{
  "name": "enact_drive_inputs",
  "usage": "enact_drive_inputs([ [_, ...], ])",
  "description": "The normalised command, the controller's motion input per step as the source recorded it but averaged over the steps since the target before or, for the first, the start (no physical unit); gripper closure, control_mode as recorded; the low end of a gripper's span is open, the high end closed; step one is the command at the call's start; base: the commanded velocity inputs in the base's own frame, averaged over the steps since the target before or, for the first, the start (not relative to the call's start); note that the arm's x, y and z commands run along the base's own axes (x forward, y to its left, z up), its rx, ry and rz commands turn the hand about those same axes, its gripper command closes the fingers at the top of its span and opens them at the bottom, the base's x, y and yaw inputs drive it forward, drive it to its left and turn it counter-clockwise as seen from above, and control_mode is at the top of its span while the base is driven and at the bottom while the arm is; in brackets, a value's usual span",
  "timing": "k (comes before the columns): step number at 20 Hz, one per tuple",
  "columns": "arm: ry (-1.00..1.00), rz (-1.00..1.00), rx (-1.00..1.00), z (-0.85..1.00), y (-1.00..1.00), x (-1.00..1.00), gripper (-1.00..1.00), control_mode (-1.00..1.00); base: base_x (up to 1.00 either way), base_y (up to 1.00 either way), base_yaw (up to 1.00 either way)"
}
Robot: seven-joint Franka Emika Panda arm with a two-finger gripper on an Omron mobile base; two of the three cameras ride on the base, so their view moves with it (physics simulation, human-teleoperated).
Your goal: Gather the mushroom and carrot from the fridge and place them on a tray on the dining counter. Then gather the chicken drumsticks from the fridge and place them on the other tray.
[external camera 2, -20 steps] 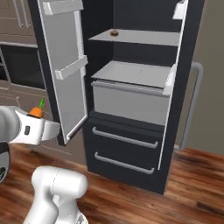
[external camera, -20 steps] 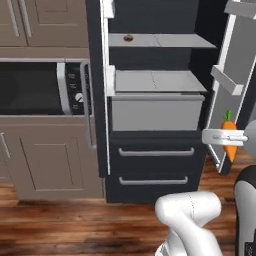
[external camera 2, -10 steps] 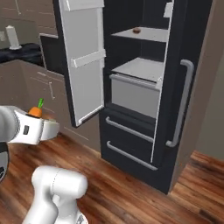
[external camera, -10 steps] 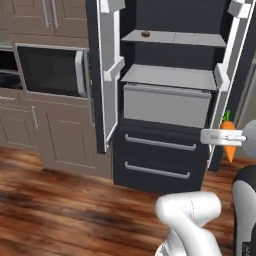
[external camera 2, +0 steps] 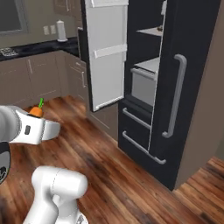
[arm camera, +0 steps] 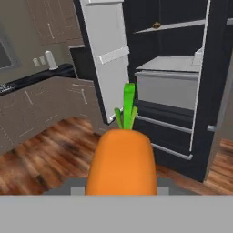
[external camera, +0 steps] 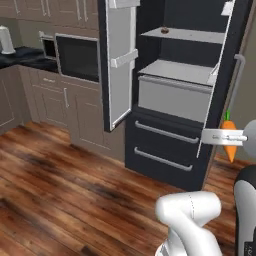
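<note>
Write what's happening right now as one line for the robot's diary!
gripper: shut on carrot | fridge: left door open | mushroom: on upper shelf | step: carrying carrot

Orange carrot [arm camera: 120,159] w/ green top, black fridge [external camera: 170,135] w/ grey handles, brown streaky wood floor [external camera: 60,190].

There is one carrot [arm camera: 120,159] and one small dark mushroom [external camera: 164,30]. One fridge [external camera: 200,90] stands with its doors open, two in all. It has two drawers [external camera: 165,150], each with one bar handle. One built-in oven [external camera: 77,57] and one white paper towel roll can be counted.
</note>
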Motion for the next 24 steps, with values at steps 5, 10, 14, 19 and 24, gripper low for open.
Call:
enact_drive_inputs([
  [5, 0.0, 0.0, 0.0, 0.0, 0.0, 0.0, 1.0, 1.0, -0.89, -0.41, 0.44],
  [10, 0.0, 0.0, 0.0, 0.0, 0.0, 0.0, 1.0, 1.0, -0.87, -0.29, 0.42],
  [14, 0.0, 0.0, 0.0, 0.0, 0.0, 0.0, 1.0, 1.0, -0.88, -0.1, 0.38],
  [19, 0.0, 0.0, 0.0, 0.0, 0.0, 0.0, 1.0, 1.0, -0.99, 0.02, 0.35],
  [24, 0.0, 0.0, 0.0, 0.0, 0.0, 0.0, 1.0, 1.0, -0.63, 0.61, 0.17],
])
